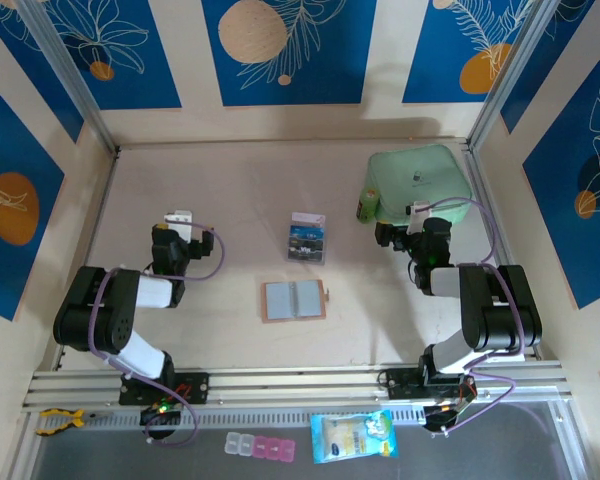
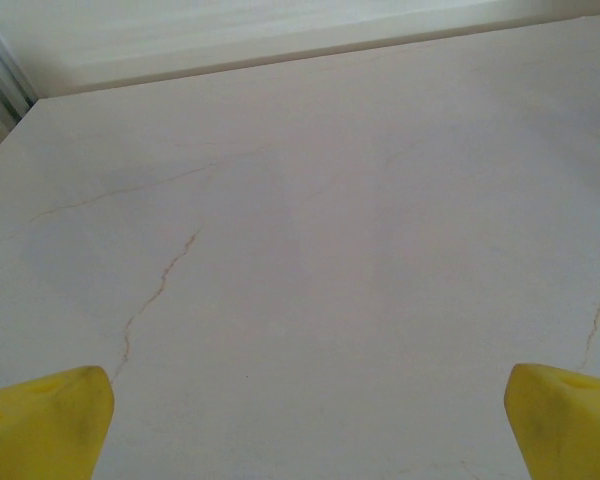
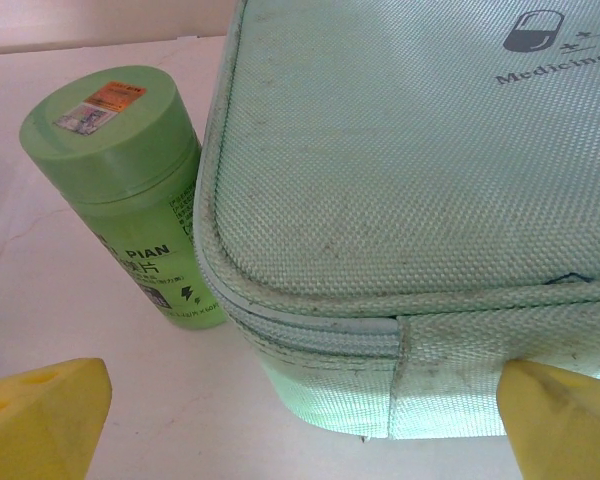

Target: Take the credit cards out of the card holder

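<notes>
A small notebook [image 1: 293,300] lies open and flat at the table's middle, grey pages up, with a tan edge. A small stack of credit cards [image 1: 307,237], dark blue with pale print, rests in the clear card holder just behind it. My left gripper [image 1: 180,218] sits to the left of both, open, with its yellow fingertips [image 2: 40,425] wide over bare table and nothing between them. My right gripper [image 1: 417,212] is at the right, open; its fingertips [image 3: 560,420] stand wide in front of the mint-green case [image 3: 410,170], not touching it.
The mint-green zip case [image 1: 420,180] stands at the back right with a green bottle [image 1: 368,205] [image 3: 130,180] beside its left corner. Below the front rail lie pink-and-clear pill boxes [image 1: 260,446], a blue packet [image 1: 353,436] and a yellow clamp [image 1: 58,420].
</notes>
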Robot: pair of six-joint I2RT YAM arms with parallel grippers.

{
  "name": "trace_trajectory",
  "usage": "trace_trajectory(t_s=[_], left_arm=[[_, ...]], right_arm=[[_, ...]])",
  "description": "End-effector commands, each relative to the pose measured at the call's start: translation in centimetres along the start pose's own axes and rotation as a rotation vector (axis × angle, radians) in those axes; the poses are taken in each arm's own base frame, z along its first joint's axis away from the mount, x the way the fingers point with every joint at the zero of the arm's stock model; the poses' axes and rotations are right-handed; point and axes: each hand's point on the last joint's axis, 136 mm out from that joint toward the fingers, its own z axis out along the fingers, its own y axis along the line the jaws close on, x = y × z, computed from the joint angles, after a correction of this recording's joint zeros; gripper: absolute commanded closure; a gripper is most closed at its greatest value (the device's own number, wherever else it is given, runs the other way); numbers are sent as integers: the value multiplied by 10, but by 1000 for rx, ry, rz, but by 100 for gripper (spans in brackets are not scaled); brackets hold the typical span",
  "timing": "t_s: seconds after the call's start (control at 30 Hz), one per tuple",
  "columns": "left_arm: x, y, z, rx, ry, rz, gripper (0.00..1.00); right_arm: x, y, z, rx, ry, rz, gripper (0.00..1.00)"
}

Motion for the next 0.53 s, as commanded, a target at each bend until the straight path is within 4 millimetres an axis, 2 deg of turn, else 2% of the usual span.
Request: trace_trajectory(t_s=[0.0,0.5], left_arm=[[-3,-2,0,21,-23,-10,0],[-3,-3,0,23,-19,-11,0]], right_arm=[[-6,2,-1,-11,-34,0,1],[-6,3,-1,-21,-33,2,1]])
